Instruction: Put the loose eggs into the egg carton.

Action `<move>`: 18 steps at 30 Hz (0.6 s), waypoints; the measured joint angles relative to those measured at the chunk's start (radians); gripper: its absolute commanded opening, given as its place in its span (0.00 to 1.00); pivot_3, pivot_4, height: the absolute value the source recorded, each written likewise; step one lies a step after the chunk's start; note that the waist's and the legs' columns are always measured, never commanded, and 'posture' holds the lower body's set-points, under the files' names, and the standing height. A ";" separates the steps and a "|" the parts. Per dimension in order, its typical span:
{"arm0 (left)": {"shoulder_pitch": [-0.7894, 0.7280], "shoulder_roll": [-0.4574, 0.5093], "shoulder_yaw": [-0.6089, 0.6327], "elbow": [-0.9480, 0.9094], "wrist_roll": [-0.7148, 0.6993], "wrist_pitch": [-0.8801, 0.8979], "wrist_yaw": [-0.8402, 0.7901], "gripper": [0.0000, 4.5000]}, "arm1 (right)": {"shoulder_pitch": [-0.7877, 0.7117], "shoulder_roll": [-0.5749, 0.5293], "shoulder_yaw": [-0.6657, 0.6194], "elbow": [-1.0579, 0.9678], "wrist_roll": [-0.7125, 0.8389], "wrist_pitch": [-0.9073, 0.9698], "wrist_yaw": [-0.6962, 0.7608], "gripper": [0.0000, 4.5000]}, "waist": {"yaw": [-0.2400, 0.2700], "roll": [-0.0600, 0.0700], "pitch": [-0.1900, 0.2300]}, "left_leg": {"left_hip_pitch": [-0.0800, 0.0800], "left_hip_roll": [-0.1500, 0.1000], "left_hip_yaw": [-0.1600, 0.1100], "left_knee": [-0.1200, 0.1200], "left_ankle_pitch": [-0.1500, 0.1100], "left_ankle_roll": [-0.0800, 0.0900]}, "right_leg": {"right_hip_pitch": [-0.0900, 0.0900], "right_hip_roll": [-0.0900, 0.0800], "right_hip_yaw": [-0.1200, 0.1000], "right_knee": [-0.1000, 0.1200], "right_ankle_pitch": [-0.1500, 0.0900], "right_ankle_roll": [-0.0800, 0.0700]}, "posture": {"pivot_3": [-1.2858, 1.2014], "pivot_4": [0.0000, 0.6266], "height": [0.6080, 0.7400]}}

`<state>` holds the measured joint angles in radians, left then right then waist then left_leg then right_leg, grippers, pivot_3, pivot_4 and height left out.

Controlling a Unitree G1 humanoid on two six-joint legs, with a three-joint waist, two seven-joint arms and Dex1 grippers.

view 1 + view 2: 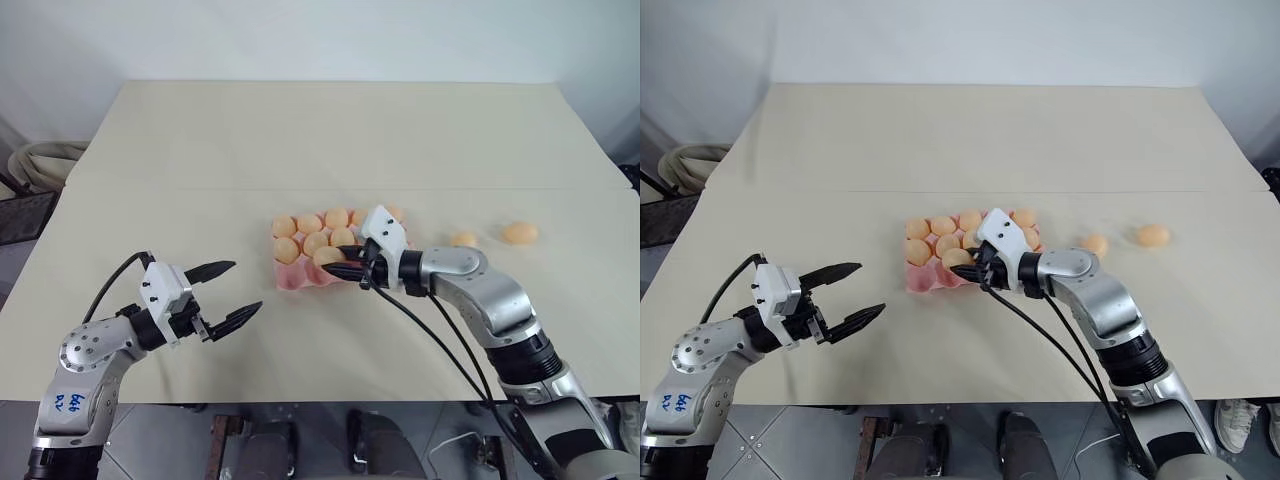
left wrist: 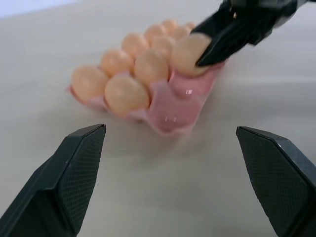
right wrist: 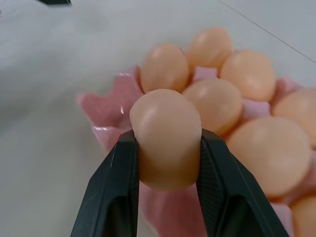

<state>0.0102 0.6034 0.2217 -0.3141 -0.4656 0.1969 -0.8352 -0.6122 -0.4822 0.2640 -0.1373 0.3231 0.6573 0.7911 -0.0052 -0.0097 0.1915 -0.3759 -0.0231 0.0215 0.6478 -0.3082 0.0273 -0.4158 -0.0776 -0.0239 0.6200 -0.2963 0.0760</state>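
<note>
A pink egg carton (image 1: 300, 277) sits near the middle of a pale beige worktop (image 1: 330, 140), and most of its cups already hold pale orange-tan eggs (image 1: 310, 224). The cups at the carton's near left corner show bare pink. The right gripper (image 1: 345, 270) reaches in from the carton's right side, and its black fingers (image 3: 116, 197) are closed around a single egg (image 3: 165, 143), pinching it on both sides. That held egg hangs just above the near edge of the carton, over the front row of cups; whether it touches the tray cannot be told. In the right wrist view the seated eggs crowd close behind the held one, with pink cup walls showing between them. Two loose eggs lie on the worktop to the right of the carton: a nearer loose egg (image 1: 464, 239) just beyond the right arm, and a farther loose egg (image 1: 520, 233) further out to the right, apart from each other. The left gripper (image 1: 235, 293) hovers over the worktop to the left of the carton and nearer the robot, well apart from it, pointing toward it with its fingers (image 2: 74, 173) spread wide and nothing between them. A pale fold line crosses the worktop just behind the carton.
</note>
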 measured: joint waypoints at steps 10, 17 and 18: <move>-0.016 0.000 -0.008 -0.027 -0.002 0.013 0.013 1.00 | 0.039 -0.067 -0.040 -0.029 -0.001 0.004 0.014 0.48 | 0.000 0.000 0.000 | 0.000 0.001 0.001 0.001 0.000 0.003 | 0.000 0.000 -0.001 -0.001 0.000 0.000 | 0.52 0.24 1.00; -0.049 0.000 -0.032 -0.025 -0.003 0.021 0.001 1.00 | 0.063 -0.070 -0.048 -0.069 0.013 0.024 0.019 0.99 | 0.001 0.000 0.000 | 0.001 0.001 0.001 0.002 0.002 0.003 | 0.001 0.000 0.000 0.000 0.000 0.000 | 0.52 0.24 1.00; -0.057 -0.001 -0.040 -0.022 -0.002 0.021 -0.003 1.00 | 0.079 -0.071 -0.062 -0.082 0.022 0.026 0.020 0.99 | 0.001 0.000 0.000 | 0.001 0.001 0.001 0.002 0.002 0.003 | 0.001 0.000 0.000 0.000 0.000 0.000 | 0.52 0.24 1.00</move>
<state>-0.0472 0.6024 0.1813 -0.3364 -0.4681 0.2183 -0.8387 -0.5334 -0.5537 0.2017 -0.2188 0.3450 0.6828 0.8111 -0.0041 -0.0098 0.1915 -0.3753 -0.0225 0.0225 0.6496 -0.3057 0.0305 -0.4149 -0.0777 -0.0240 0.6198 -0.2963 0.0759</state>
